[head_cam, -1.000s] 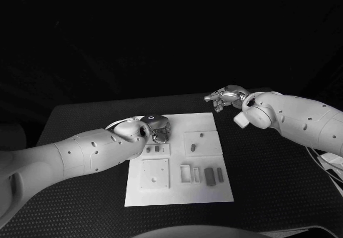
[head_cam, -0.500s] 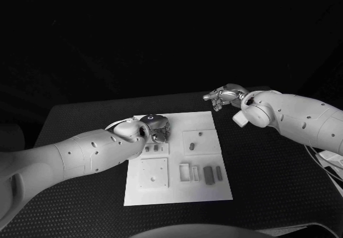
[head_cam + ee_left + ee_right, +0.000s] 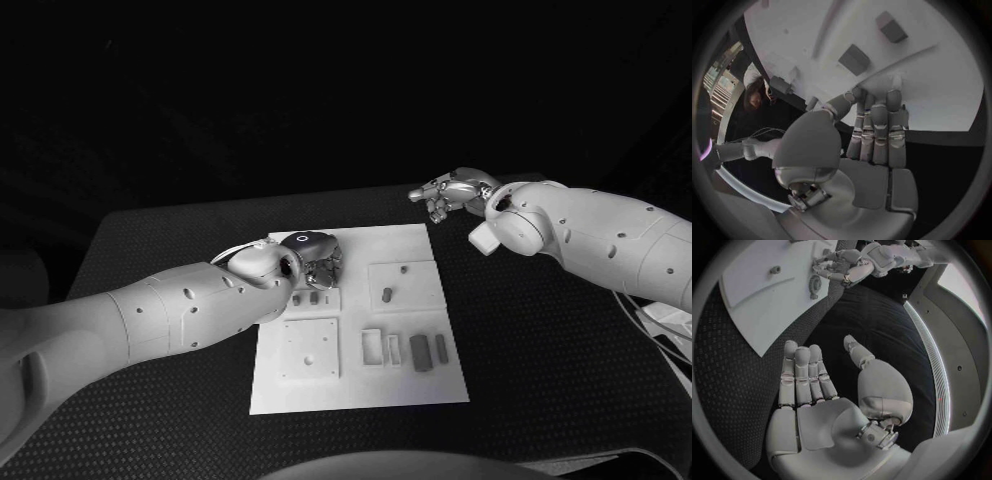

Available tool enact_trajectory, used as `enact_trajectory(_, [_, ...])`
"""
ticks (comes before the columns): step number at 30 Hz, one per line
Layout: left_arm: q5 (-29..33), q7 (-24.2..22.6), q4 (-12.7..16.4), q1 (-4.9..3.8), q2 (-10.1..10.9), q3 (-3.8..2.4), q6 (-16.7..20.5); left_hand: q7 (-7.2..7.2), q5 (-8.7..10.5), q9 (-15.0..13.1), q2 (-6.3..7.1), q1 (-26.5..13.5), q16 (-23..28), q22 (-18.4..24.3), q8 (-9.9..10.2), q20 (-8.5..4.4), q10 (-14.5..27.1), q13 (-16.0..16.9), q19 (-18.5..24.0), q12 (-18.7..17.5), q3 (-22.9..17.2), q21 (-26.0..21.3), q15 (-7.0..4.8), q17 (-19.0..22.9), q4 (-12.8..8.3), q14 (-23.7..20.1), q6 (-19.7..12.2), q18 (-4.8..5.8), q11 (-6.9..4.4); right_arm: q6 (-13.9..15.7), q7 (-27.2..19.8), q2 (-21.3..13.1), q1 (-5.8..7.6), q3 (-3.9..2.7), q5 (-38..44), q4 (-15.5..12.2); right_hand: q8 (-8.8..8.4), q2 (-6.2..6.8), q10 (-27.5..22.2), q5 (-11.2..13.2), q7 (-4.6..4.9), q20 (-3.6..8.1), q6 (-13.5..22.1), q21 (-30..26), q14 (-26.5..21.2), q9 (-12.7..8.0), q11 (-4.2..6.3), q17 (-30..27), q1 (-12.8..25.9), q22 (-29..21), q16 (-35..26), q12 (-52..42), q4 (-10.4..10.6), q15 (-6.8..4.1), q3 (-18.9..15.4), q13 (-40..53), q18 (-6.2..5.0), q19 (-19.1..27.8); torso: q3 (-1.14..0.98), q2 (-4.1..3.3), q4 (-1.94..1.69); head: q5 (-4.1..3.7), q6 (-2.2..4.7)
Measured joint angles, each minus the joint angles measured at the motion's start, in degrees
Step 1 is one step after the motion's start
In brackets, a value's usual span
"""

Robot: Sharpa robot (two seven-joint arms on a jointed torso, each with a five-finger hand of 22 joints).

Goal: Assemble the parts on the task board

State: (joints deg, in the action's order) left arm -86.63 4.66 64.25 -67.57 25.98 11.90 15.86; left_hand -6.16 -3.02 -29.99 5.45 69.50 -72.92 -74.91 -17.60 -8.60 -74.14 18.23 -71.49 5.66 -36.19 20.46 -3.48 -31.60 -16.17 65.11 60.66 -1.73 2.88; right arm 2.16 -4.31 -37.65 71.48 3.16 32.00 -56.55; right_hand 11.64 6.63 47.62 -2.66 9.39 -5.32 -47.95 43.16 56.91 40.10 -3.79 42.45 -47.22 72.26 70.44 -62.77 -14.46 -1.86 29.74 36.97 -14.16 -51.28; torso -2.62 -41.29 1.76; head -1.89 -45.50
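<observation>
The left hand (image 3: 317, 262) is low over the far left part of the white board (image 3: 361, 385), which lies in the middle of the black bench (image 3: 548, 350). In the left wrist view its fingers (image 3: 879, 125) are curled and side by side, with the tips down at the board, and they hold nothing that I can see, though the hand is nearly closed. Two small dark parts (image 3: 856, 59) lie on the board just past those fingertips. In the head view two little parts sit on the raised plate at the right of the board, and two long dark parts (image 3: 420, 352) lie side by side nearer the front right. The right hand (image 3: 450, 194) hangs over the bench just past the far right corner of the board. In the right wrist view its fingers (image 3: 801, 375) are flat and spread, and it holds nothing. I think most of the job is still left to do, since several parts lie loose.
</observation>
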Motion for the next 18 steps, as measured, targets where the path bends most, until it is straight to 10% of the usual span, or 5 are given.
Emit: enact_trajectory(18, [0.6,-1.5,0.6,0.39,1.7,-0.08,3.6,0.45,0.21,-0.6,0.20,0.9,0.0,0.0,-0.5,-0.52,-1.0,0.0,-0.7,0.1,-0.6,0.4,-0.51,0.1,-0.1,0.9,0.7,0.45,-0.54,0.0,0.0,0.0,0.00,0.00,0.0,0.0,0.00,0.00,0.0,0.0,0.14,0.00,0.1,0.0,0.0,0.0,0.00,0.0,0.0,0.0,0.0,0.0,0.0,0.00,0.0,-0.1,0.00,0.0,-0.01,0.03,-0.01,0.05,0.41])
